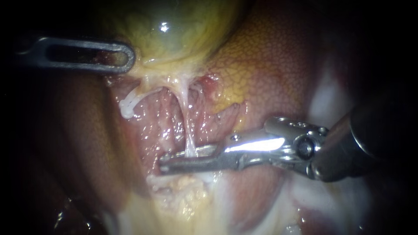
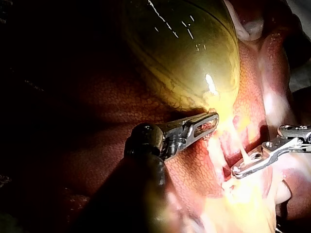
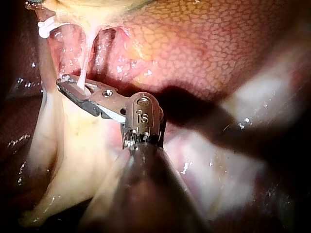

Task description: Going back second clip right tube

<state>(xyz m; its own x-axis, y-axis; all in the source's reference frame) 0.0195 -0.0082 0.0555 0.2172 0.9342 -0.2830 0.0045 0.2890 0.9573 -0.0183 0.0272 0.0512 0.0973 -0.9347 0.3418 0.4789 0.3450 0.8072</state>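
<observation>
The yellow-green gallbladder [image 1: 174, 30] [image 2: 184, 53] fills the upper middle of the endoscope view. My left instrument [image 1: 128, 58] [image 2: 214, 120], with slotted jaws, is shut on the gallbladder's lower edge. Two pale tubes run down from there. The left tube carries a white clip [image 1: 127, 109] [image 3: 46, 26]. The thin right tube [image 1: 188, 117] [image 3: 83, 63] [image 2: 240, 145] drops straight into my right instrument [image 1: 162, 164] [image 3: 60, 81] [image 2: 235, 171], whose jaws lie close together around it low down. Whether a clip sits inside those jaws is hidden.
Mottled red-orange liver [image 1: 270, 65] [image 3: 204, 43] surrounds the dissected pocket. Pale yellow fatty tissue [image 1: 178, 187] lies just under my right instrument's jaws. White glistening tissue [image 1: 331, 100] sits behind its shaft at the right.
</observation>
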